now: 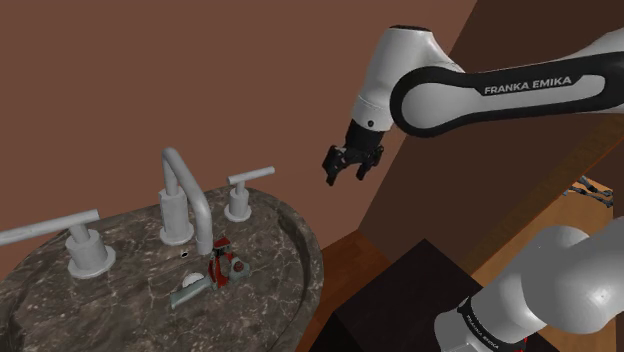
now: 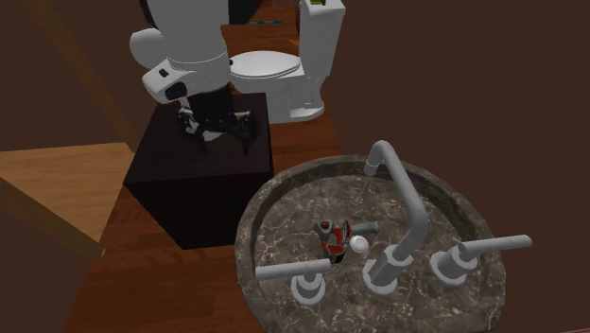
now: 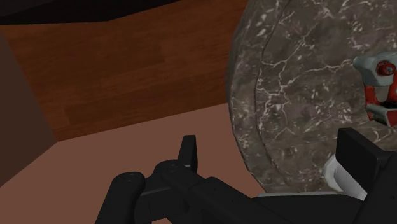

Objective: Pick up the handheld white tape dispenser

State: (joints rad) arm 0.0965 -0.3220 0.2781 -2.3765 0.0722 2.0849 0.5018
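Note:
The tape dispenser (image 1: 216,268) is grey-white with red parts and lies in the dark marble sink basin (image 1: 120,310), just in front of the faucet. In the second exterior view the dispenser (image 2: 337,237) rests by the faucet's foot. My gripper (image 1: 349,167) hangs open in the air, above and to the shoulder view's right of the basin, well apart from the dispenser. Seen from the second exterior view, the gripper (image 2: 219,131) is over the black stand. In the wrist view the fingers (image 3: 188,153) stand wide apart with nothing between them, and the dispenser (image 3: 378,89) sits beyond the right finger.
A tall curved grey faucet (image 1: 186,195) with two lever handles (image 1: 238,196) rises at the basin's back edge. The black box stand (image 2: 199,180) is beside the sink. A white toilet (image 2: 284,66) stands behind it. Brown wood floor (image 3: 127,70) surrounds the sink.

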